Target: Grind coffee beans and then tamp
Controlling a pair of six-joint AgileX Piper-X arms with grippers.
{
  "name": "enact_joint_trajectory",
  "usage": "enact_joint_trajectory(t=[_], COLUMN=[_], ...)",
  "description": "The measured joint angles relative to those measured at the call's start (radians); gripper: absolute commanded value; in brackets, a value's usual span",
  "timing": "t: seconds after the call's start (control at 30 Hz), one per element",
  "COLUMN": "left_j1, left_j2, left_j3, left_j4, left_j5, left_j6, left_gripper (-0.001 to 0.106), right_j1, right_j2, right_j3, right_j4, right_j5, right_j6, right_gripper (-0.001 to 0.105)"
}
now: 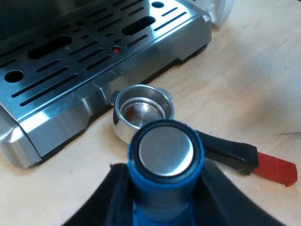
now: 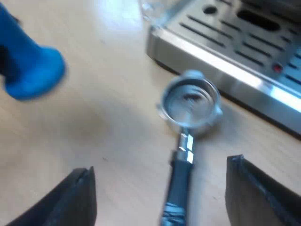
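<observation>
My left gripper (image 1: 162,188) is shut on the blue tamper (image 1: 164,155), whose flat metal face hovers just short of the metal holder's basket (image 1: 141,110). Brown grounds lie in the basket. The holder lies loose on the wooden table beside the espresso machine's drip tray (image 1: 94,52), and its dark handle ends in red (image 1: 275,168). In the right wrist view the holder (image 2: 190,101) lies with its handle (image 2: 178,183) pointing between the fingers of my right gripper (image 2: 160,202), which is open and above the table. The blue tamper (image 2: 30,66) hangs off to one side of the holder.
The machine's slotted steel drip tray (image 2: 235,42) borders the holder, with a small red float (image 1: 115,49) on it. A clear glass object (image 1: 221,9) stands by the tray's corner. Bare wooden table (image 1: 249,80) stretches around the holder.
</observation>
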Motion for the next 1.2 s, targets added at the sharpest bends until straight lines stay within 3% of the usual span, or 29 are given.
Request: enact_joint_trajectory(t=[0.57,0.73,0.87,1.2], left_j1=[0.000,0.000,0.000,0.000], left_j2=[0.000,0.000,0.000,0.000], left_j3=[0.000,0.000,0.000,-0.016], left_j4=[0.006,0.006,0.006,0.011], left_j5=[0.000,0.000,0.000,0.000], left_j6=[0.005,0.010,0.013,0.025], left_gripper=[0.021,0.021,0.021,0.021], right_j1=[0.000,0.000,0.000,0.000], right_j2=[-0.001,-0.003,-0.004,-0.004], right_j3=[0.334,0.430,0.460,0.461], right_j4=[-0.479,-0.623,-0.690,-0.723], right_j5=[0.199,0.206,0.205,0.132], right_j6=[-0.004,-0.090,-0.149,-0.155], right_gripper=[0.060,0.060,0.060,0.060])
